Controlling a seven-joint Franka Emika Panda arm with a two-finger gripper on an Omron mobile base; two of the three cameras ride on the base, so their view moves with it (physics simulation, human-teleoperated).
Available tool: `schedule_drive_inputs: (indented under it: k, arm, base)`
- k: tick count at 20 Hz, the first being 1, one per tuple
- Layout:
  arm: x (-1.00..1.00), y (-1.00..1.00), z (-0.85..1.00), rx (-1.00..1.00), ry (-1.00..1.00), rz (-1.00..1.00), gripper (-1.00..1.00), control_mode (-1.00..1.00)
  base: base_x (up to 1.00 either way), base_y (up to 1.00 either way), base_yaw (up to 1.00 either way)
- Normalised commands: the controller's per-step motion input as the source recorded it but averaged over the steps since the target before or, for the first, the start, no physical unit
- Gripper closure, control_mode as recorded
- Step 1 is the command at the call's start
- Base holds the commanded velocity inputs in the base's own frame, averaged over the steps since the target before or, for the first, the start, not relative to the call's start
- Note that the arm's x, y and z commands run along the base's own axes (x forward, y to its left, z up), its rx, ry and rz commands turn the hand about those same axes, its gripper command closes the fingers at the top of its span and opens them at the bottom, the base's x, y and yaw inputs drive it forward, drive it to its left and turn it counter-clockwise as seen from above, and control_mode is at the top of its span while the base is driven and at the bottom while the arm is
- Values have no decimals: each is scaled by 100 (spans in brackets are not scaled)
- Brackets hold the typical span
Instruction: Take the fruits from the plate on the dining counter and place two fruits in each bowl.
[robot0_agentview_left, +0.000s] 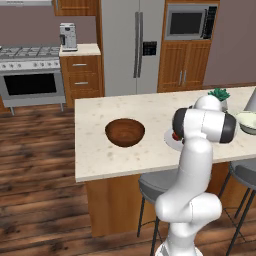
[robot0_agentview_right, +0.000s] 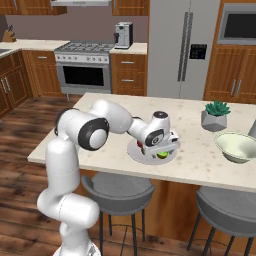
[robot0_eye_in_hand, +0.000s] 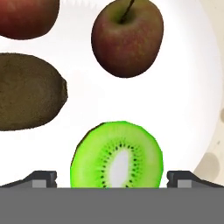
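The gripper (robot0_eye_in_hand: 112, 181) hangs low over the smooth white plate (robot0_eye_in_hand: 188, 78) with its jaws spread wide, straddling a bright green cut kiwi (robot0_eye_in_hand: 116, 155) with a pale core and black seeds. A mottled red apple (robot0_eye_in_hand: 127, 37) and a fuzzy brown kiwi (robot0_eye_in_hand: 28, 92) lie beside it. The plate rests on the speckled stone tabletop (robot0_agentview_left: 100, 150), right of the wooden bowl (robot0_agentview_left: 125, 132).

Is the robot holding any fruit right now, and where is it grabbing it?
No, nothing is held. The open gripper hangs over the plate, its fingertips either side of the green kiwi half, not squeezing it.
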Motion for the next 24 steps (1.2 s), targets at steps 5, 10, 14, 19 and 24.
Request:
schedule_drive_inputs:
  k: [5,10,14,19,24]
  arm:
    - [3,-8,-11,0,0,0,-100,-100]
    - [1,0,-8,0,0,1,-100,-100]
    - [0,8,-3,0,0,3,-100,-100]
    - [8,15,-2,0,-1,4,-100,-100]
    - [10,10,-5,0,-1,4,-100,-100]
  base:
    - [0,0,0]
    - [0,0,0]
    - [0,0,0]
    - [0,0,0]
    - [0,0,0]
